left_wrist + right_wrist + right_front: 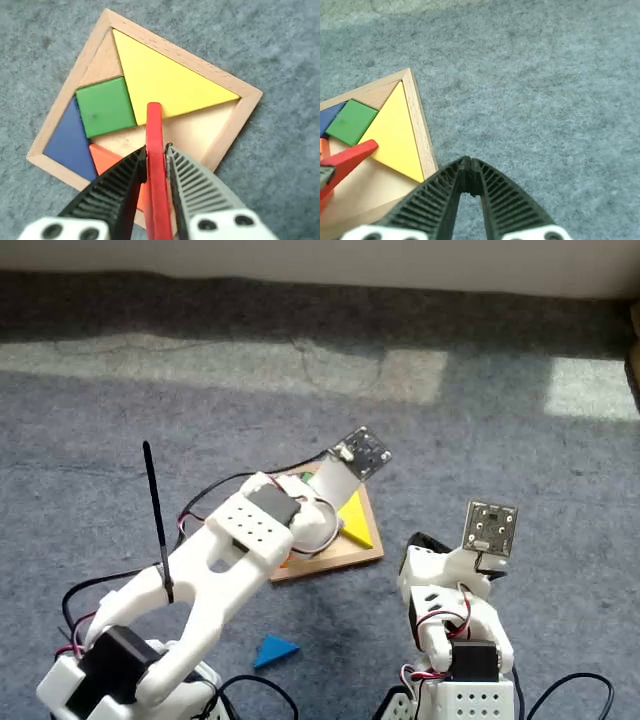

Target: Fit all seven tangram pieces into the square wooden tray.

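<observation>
Left hand (156, 149) is clamped on a flat red wooden tangram piece (154, 125), holding it on edge right above the square wooden tray (200, 66). 4 pieces sit in the tray already: the big yellow triangle (165, 80) along one wall, the green square (105, 106) touching it, a dark blue piece (67, 142) in a corner, and an orange piece (107, 160) partly hidden under the fingers. A small light blue triangle (275, 650) lies on the grey felt bench (480, 420) near the arm bases, well apart from the tray. Right hand (470, 162) is pressed together with nothing in it, hovering over felt just beside the tray's outer wall.

My take on this step: the red one wants the bare wood gap (200, 130) between one of the yellow triangle's short sides and the tray wall opposite. Since it's gripped on edge, I'd lower 1 edge against the yellow, tip it flat, then let go low so it doesn't hop onto a neighbour. Can't tell its outline from here, so check rotation first.
</observation>
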